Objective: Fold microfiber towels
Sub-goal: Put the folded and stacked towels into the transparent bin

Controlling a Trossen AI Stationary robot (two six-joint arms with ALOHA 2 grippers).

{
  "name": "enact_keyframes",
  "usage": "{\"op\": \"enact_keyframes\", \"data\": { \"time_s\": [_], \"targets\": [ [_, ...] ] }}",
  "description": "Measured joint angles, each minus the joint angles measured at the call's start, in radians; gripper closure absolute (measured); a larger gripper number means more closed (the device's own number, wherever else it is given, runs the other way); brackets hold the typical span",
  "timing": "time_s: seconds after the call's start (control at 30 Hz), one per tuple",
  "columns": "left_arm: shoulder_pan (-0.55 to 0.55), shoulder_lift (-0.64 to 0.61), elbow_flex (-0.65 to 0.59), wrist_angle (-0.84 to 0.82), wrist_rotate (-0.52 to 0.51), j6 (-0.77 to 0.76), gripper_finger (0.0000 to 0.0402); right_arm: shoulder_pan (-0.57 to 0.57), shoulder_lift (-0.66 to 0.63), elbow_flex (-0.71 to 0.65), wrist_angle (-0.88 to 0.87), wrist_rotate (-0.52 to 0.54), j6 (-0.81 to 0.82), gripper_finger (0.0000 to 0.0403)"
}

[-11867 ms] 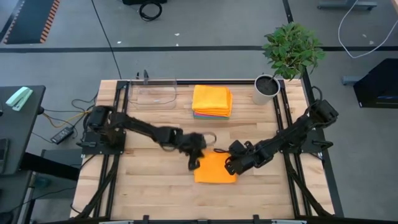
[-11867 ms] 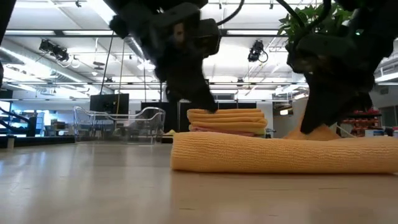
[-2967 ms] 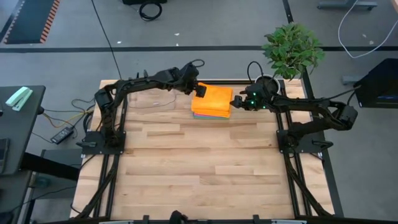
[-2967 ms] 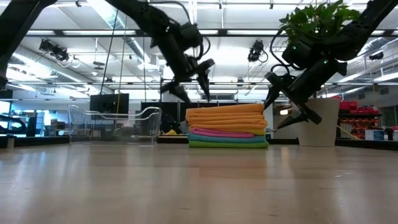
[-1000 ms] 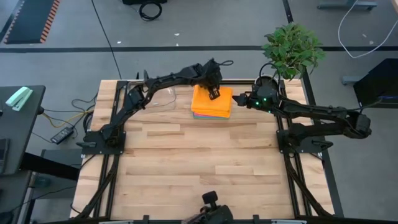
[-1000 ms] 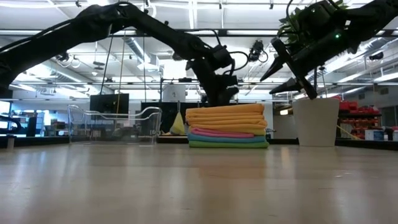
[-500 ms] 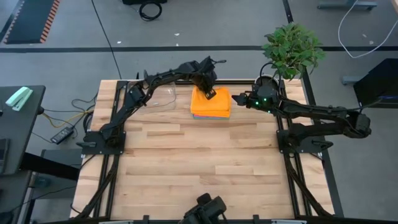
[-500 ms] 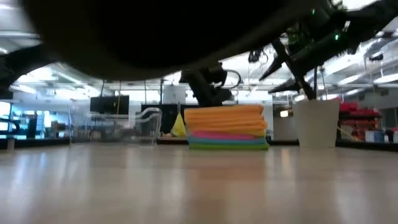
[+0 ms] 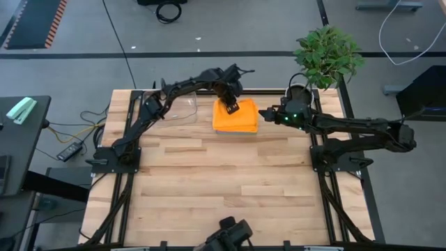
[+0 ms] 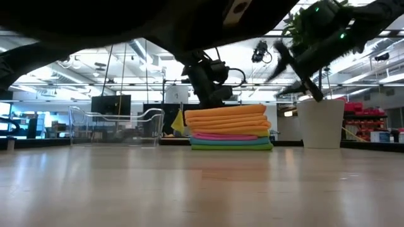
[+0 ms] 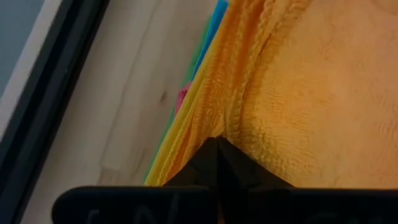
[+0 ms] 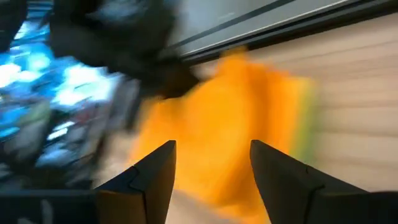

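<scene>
The microfiber towels [image 9: 235,117] lie folded in one stack at the table's far middle, orange ones on top and pink, blue and green beneath [image 10: 230,129]. My left gripper [image 9: 230,108] is shut and stands on the stack's top near its far left corner. My right gripper [image 9: 263,113] hangs open just right of the stack, above the table, with nothing between its fingers [image 12: 211,168]. The orange pile fills the space ahead of it. My left gripper presses its shut fingertips [image 11: 216,152] onto the top orange towel beside its hemmed far edge, near the far left corner. The fingers come from above, slanting down. The towel lies flat on the stack.
A clear plastic tray [image 9: 171,106] stands left of the stack at the far edge. A potted plant [image 9: 298,97] stands right of it, behind my right arm. A dark object [image 9: 226,231] sits at the table's near edge. Bare wood lies across the middle and near part.
My left gripper has moved a long way toward the table's far edge and onto the stack, and has tipped more steeply downward, staying shut. My right gripper has moved up and toward the far edge, and has opened wider.
</scene>
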Motion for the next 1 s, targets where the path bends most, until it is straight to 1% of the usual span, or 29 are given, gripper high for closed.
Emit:
{"op": "enact_keyframes", "data": {
  "time_s": [0.03, 0.1, 0.13, 0.17, 0.2, 0.3, 0.33, 0.4, 0.5, 0.63, 0.8, 0.9, 1.0],
  "targets": [
    [0.003, 0.000, 0.000, -0.010, 0.008, 0.001, 0.0393, -0.001, 0.012, 0.001, -0.022, 0.043, 0.006, 0.0191],
    [0.003, 0.000, -0.003, -0.019, 0.010, 0.006, 0.0394, -0.022, 0.047, 0.000, -0.078, 0.161, 0.043, 0.0206],
    [0.003, 0.000, -0.006, -0.019, 0.010, 0.015, 0.0396, -0.044, 0.070, 0.000, -0.080, 0.204, 0.053, 0.0217],
    [0.002, 0.000, -0.007, -0.021, 0.010, 0.018, 0.0397, -0.070, 0.098, 0.000, -0.058, 0.218, 0.052, 0.0231],
    [0.002, 0.000, -0.007, -0.022, 0.010, 0.018, 0.0397, -0.094, 0.131, 0.000, -0.024, 0.211, 0.046, 0.0246],
    [0.002, 0.000, -0.007, -0.021, 0.010, 0.020, 0.0394, -0.136, 0.248, 0.000, 0.128, 0.119, 0.015, 0.0289],
    [0.002, 0.000, -0.007, -0.022, 0.009, 0.020, 0.0392, -0.145, 0.285, 0.000, 0.160, 0.103, 0.025, 0.0302],
    [0.002, 0.000, -0.007, -0.021, 0.009, 0.020, 0.0391, -0.166, 0.349, 0.000, 0.197, 0.093, 0.067, 0.0327],
    [0.004, 0.000, -0.007, -0.026, 0.010, 0.044, 0.0396, -0.195, 0.429, 0.030, 0.204, 0.084, 0.107, 0.0359],
    [0.007, 0.000, -0.007, -0.064, 0.010, 0.081, 0.0394, -0.215, 0.532, 0.122, 0.174, 0.036, 0.142, 0.0365],
    [0.018, 0.000, -0.007, -0.141, 0.028, 0.105, 0.0396, -0.226, 0.650, 0.276, -0.035, -0.020, 0.088, 0.0366],
    [0.021, 0.000, -0.007, -0.170, 0.059, 0.107, 0.0396, -0.220, 0.702, 0.334, -0.105, -0.092, 0.046, 0.0366],
    [0.018, 0.000, -0.008, -0.197, 0.096, 0.104, 0.0390, -0.195, 0.720, 0.354, -0.126, -0.159, 0.027, 0.0366]
  ]
}}
